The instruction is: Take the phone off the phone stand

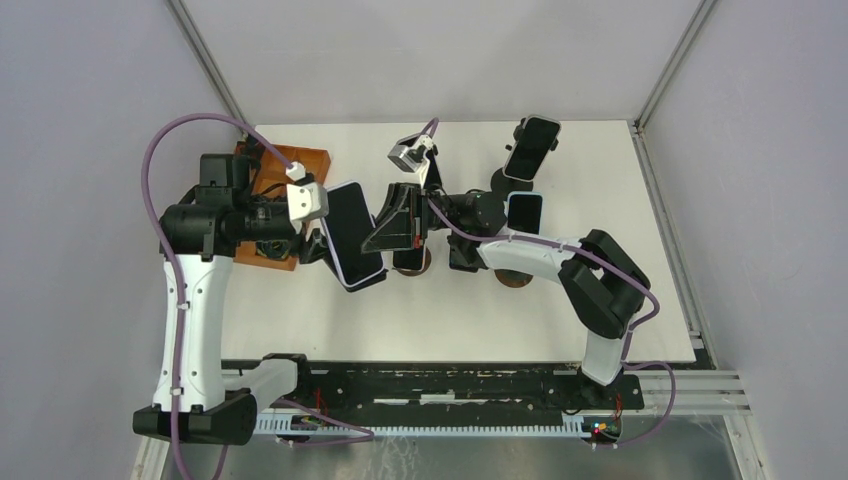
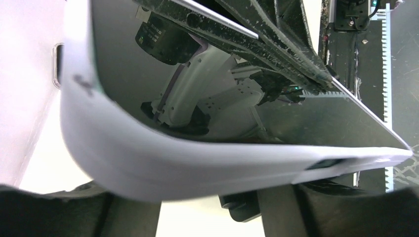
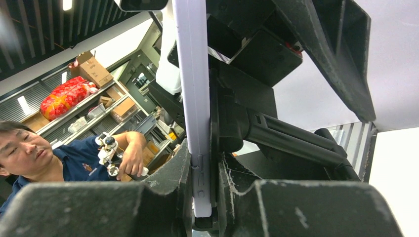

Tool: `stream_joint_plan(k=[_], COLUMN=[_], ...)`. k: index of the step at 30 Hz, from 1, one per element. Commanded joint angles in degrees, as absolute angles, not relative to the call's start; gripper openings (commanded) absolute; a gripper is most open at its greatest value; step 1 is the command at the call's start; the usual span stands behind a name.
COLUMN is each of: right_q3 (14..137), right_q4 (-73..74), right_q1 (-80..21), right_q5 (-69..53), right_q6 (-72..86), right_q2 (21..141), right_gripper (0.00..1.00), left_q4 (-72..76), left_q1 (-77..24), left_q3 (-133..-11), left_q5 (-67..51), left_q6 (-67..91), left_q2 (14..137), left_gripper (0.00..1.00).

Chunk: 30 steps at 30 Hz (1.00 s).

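Lilac-cased phone (image 1: pixel 354 232) is held up above the worktop (image 1: pixel 450 320), right hand (image 3: pixel 201 187) clamped on its edge; left hand (image 1: pixel 316 245) crowds alongside, grip unclear; two more phones (image 1: pixel 530 148) behind

- A white table (image 1: pixel 450 320) stands between pale grey walls (image 1: pixel 80 100).
- Metal frame posts (image 1: pixel 205 55) rise at its far corners.
- Beyond, shelves (image 3: pixel 74 106) carry cardboard boxes.
- Strip lights (image 3: pixel 67 4) shine under a dark slatted ceiling (image 3: pixel 39 29).
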<state>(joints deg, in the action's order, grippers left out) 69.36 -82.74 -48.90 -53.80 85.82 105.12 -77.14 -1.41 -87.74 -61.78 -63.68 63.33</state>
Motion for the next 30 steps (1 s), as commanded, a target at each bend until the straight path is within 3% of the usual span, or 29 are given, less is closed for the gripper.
stream_joint_plan(k=[1, 7, 10, 19, 21, 25, 30], right_q3=[71.66, 70.52, 70.15, 68.16, 67.15, 65.96, 65.19], right_q4=[-111.74, -111.92, -112.08, -110.83, -109.48, -105.81, -97.81], right_q1=[-49.49, -50.19, -50.48, -51.02, -51.06, -50.85, -50.21], right_q5=[-47.84, -46.18, -45.63, -44.41, -43.87, -43.03, -42.55], right_q6=[85.89, 84.26, 83.88, 81.99, 81.0, 78.53, 74.56], right_q2=[103.3, 102.04, 101.77, 100.91, 100.57, 99.82, 98.44], right_gripper=[0.0, 0.0, 0.0, 0.01, 0.05, 0.26, 0.43], left_q4=[-79.13, -81.08, -81.12, -80.96, -80.82, -80.71, -81.22], left_q1=[-1.41, -1.41, -1.41, -1.41, -1.41, -1.41, -1.41], left_q3=[-86.62, -85.77, -85.7, -85.99, -86.04, -86.26, -86.75], left_q5=[-63.03, -63.02, -63.29, -63.34, -62.73, -61.95, -60.95], left_q6=[-68.45, -70.2, -70.2, -72.53, -72.96, -74.41, -75.71], left_q2=[62.76, 62.28, 62.16, 62.32, 62.24, 61.98, 62.04], left_gripper=[0.64, 0.61, 0.54, 0.1, 0.03, 0.02, 0.02])
